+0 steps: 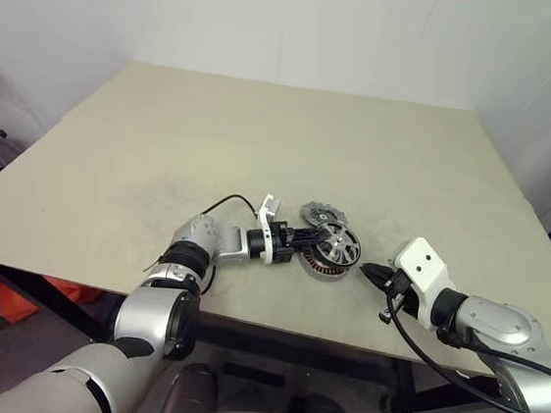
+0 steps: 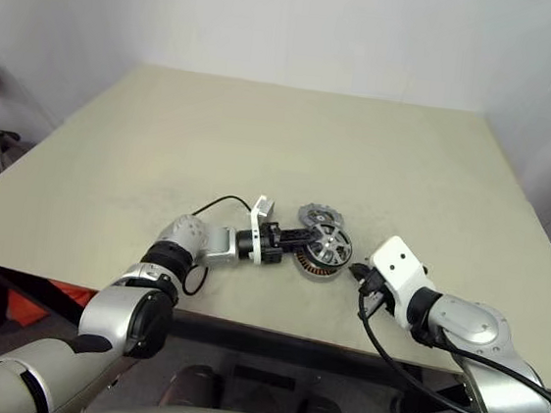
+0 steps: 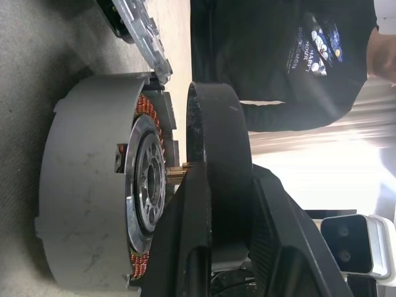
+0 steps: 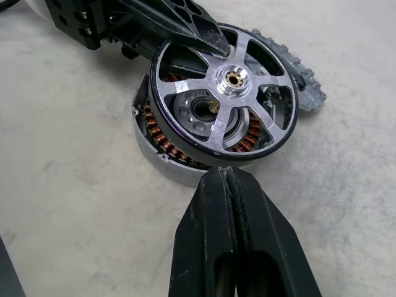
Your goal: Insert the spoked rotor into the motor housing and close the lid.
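Note:
The motor housing (image 1: pixel 321 266) lies near the table's front edge, its copper windings showing in the right wrist view (image 4: pixel 158 137). My left gripper (image 1: pixel 312 238) reaches in level from the left, shut on the rim of the spoked rotor (image 1: pixel 340 244). The spoked rotor (image 4: pixel 226 94) hangs tilted just above the housing, with a gap between them; its brass shaft (image 3: pixel 176 174) meets the housing's silvery centre. Just behind them on the table rests the lid (image 1: pixel 320 214), light grey. My right gripper (image 1: pixel 373 273) sits shut with nothing in it, its tips (image 4: pixel 226 176) close to the housing's wall on the right.
A black cable (image 1: pixel 223 203) loops over the table beside my left wrist. The table's front edge (image 1: pixel 273 327) runs close below the parts. A person in a dark shirt (image 3: pixel 278 55) stands in the background of the left wrist view. Something orange (image 1: pixel 19 300) lies under the table at the left.

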Controlling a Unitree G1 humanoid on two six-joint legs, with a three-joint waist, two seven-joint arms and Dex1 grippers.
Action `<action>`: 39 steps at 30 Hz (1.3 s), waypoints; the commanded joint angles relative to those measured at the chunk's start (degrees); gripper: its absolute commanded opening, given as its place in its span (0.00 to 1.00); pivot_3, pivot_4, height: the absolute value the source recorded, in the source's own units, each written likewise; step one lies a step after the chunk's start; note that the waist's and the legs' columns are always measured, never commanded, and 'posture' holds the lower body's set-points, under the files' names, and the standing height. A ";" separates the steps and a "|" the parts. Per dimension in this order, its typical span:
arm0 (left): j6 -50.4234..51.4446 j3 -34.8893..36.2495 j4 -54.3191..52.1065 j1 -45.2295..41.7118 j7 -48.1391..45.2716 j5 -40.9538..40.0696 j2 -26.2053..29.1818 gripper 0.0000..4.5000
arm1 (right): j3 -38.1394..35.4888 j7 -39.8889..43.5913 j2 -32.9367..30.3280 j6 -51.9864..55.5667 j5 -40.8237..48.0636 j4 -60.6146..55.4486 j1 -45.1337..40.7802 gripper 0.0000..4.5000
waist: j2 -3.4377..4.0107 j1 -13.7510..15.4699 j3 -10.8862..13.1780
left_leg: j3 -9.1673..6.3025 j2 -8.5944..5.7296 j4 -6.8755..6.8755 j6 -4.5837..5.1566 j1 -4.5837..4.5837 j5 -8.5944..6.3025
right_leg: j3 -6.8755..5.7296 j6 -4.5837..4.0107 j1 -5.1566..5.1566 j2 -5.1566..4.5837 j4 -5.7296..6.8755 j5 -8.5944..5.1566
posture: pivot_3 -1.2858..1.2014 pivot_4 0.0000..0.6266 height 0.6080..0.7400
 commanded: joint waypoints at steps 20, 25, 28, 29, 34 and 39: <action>1.21 1.01 -2.31 -2.25 -1.55 0.84 2.56 0.45 | 0.79 -0.84 0.15 -1.49 -0.41 0.11 -2.33 0.00 | 0.00 -0.03 0.00 | 0.00 -0.08 -0.25 0.12 -0.02 -0.07 | -0.01 0.05 0.01 -0.06 -0.24 -0.04 | 0.52 0.00 1.00; 1.87 1.44 -4.35 -2.07 -1.91 0.18 4.34 0.45 | 1.10 -1.03 0.31 -1.49 -0.32 0.08 -2.49 0.00 | 0.01 -0.02 0.01 | 0.00 -0.09 -0.30 0.16 -0.08 -0.10 | -0.03 -0.04 0.01 -0.06 -0.37 0.01 | 0.52 0.00 1.00; 1.79 1.90 -6.38 -1.73 -2.10 -0.32 5.29 0.45 | 1.14 -1.14 0.35 -0.90 -0.04 -0.46 -2.93 0.00 | 0.02 -0.03 0.01 | 0.00 -0.09 -0.31 0.20 -0.11 -0.12 | -0.06 -0.26 0.03 -0.07 -0.47 0.15 | 0.52 0.00 1.00; 1.71 2.22 -6.92 -1.65 -2.03 -0.51 5.58 0.45 | 1.15 -1.16 0.35 -0.72 0.06 -0.64 -3.08 0.00 | 0.02 -0.03 0.01 | 0.00 -0.09 -0.34 0.20 -0.10 -0.12 | -0.07 -0.27 0.05 -0.07 -0.51 0.15 | 0.52 0.00 1.00; -0.84 1.68 -10.37 -0.55 -2.64 0.49 7.37 0.45 | 1.66 -1.09 0.52 -0.35 0.40 -0.55 -4.40 0.00 | 0.02 -0.07 0.00 | 0.01 -0.10 -0.49 0.18 -0.11 -0.11 | -0.12 -0.30 0.07 -0.07 -0.68 0.17 | 0.52 0.00 1.00; -11.82 -6.79 -18.88 4.34 -3.58 7.64 8.98 0.45 | 4.28 -2.34 2.82 -1.15 -0.66 2.76 -8.29 0.00 | 0.04 -0.16 -0.01 | 0.01 -0.09 -0.58 0.17 -0.09 -0.10 | -0.15 -0.30 0.07 -0.06 -0.72 0.17 | 0.52 0.00 1.00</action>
